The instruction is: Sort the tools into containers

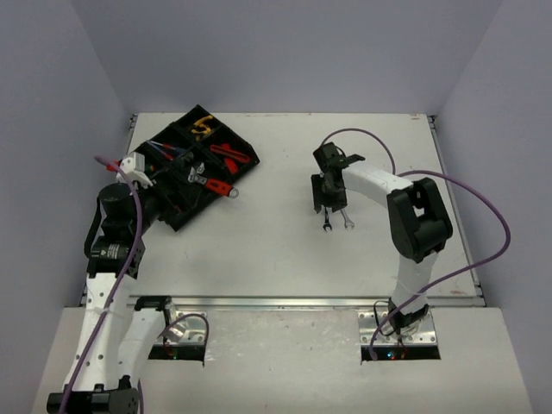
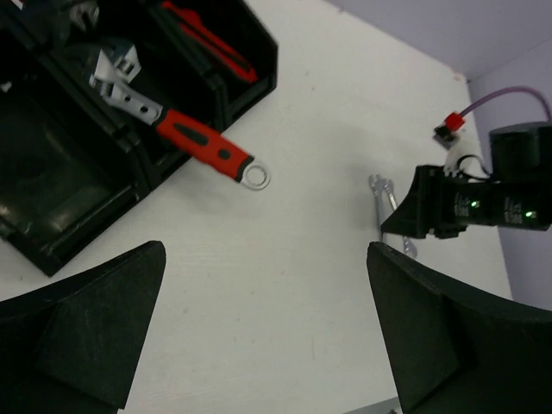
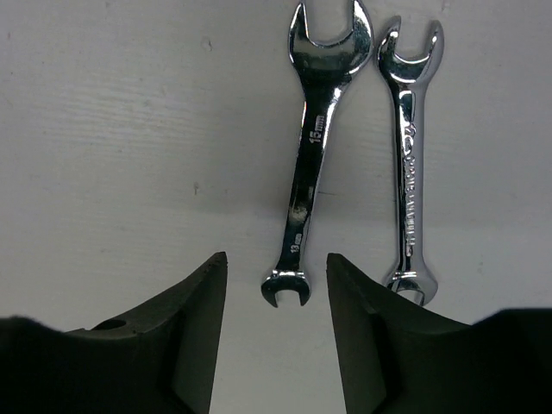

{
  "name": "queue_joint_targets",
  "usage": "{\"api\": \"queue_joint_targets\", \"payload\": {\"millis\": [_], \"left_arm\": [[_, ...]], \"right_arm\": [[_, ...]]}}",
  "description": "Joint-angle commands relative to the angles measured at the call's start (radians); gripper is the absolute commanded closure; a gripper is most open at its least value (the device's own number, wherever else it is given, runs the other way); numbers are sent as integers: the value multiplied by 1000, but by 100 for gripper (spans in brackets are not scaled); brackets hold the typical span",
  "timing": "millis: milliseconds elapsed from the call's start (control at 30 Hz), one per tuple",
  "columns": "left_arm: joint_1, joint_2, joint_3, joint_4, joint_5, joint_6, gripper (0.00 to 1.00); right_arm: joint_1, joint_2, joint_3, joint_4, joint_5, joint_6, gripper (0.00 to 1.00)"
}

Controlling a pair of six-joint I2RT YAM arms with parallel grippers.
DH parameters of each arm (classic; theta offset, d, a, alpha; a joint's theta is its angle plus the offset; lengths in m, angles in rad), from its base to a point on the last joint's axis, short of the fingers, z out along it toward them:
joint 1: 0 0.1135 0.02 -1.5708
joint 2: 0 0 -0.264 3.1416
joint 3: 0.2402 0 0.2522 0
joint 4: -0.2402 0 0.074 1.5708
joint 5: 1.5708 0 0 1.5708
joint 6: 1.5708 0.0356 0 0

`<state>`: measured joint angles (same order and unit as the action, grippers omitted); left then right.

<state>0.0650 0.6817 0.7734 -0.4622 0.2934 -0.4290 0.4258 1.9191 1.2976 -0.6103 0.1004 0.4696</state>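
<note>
- Fingers (image 3: 194,336) of the right hand (image 3: 274,267): two dark pads apart, one on each side of the near end of the broader spanner (image 3: 310,164). Bare worktop (image 1: 276,259) shows between each pad and the steel, so this hand is open and grips nothing.
- Broader spanner: silver, flat on the worktop, well apart from the tray (image 1: 178,222). Its long axis runs almost straight away from the wrist camera with a slight lean. The large open jaw is at the far end and the small one lies between the pads.
- Slimmer spanner (image 3: 410,164): just beside the broader one, nearly parallel, same heading. It lies outside the span of the pads.
- Left hand (image 2: 267,345): spread wide, empty, hovering high over the near part of the tray.
- Red-handled wrench (image 2: 194,142): head inside a tray compartment, handle sticking out over the rim, ring end over the worktop.
- Step in hand, as judged: pickup of the broader spanner, with sorting seemingly well along.
- Next move, as judged: close squarely across the narrow shank, and low enough to catch thin flat steel. Take care not to nudge the slimmer neighbour. Lift, then carry it across to a compartment.
</note>
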Motion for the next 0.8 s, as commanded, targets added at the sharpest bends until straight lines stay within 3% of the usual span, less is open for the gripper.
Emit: {"api": "queue_joint_targets", "payload": {"millis": [0,367,600,767], "left_arm": [[-9,-15,-33,-16,-17,57,0],[-30,-40,-57,2,-8,52,0],[-33,-38,-60,6,-2,49,0],[-34,-47,-62,7,-2,49,0]], "right_arm": [[27,71,99,-10,80,41,54],[1,146,109,-11,73,15,63],[-6,65,88,-3,58,-7,59],[-25,109,87,-6,23,-17,60]]}}
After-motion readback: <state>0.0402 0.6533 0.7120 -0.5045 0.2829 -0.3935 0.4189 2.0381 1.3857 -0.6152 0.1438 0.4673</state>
